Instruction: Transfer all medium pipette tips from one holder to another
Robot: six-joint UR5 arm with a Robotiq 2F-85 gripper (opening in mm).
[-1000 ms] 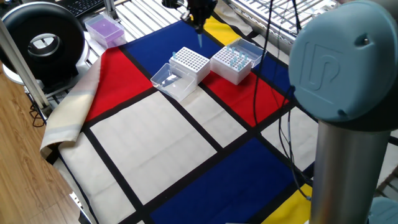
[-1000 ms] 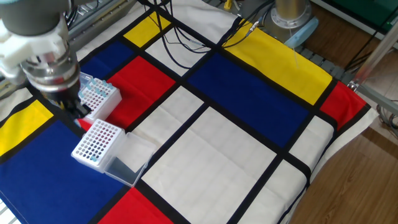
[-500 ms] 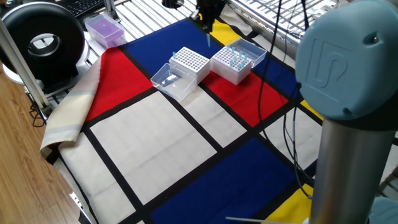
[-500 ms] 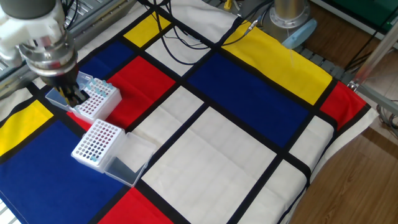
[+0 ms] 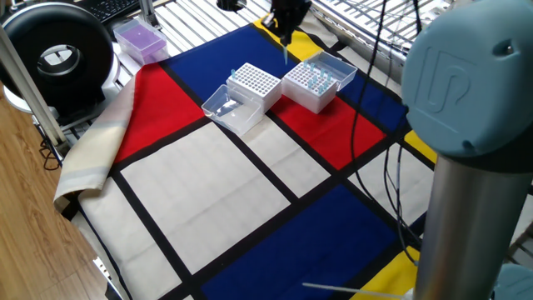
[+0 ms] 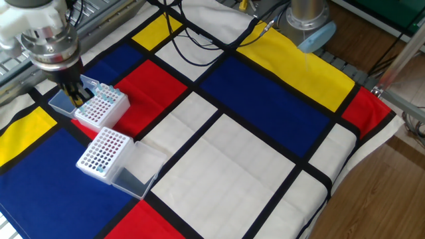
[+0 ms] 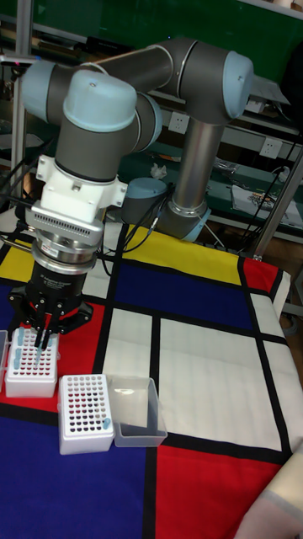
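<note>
Two white perforated plastic tip boxes (image 5: 252,87) (image 5: 312,84) sit on the colour-block cloth; each has one clear hinged lid (image 5: 221,103) (image 5: 336,64). One purple box (image 5: 139,39) stands off-cloth. Blue tips stand in the white boxes: one in one, several in the other.

Two tip boxes sit side by side on the cloth (image 6: 265,172). Gripper (image 7: 42,335) hangs over the rear box (image 7: 32,365), w/ medium pipette tips (image 7: 20,339) standing in that box's far end. The front box (image 7: 84,413) is just beside it, apart, w/ its open lid (image 7: 139,411) lying flat on the cloth to its right in tall view.
</note>
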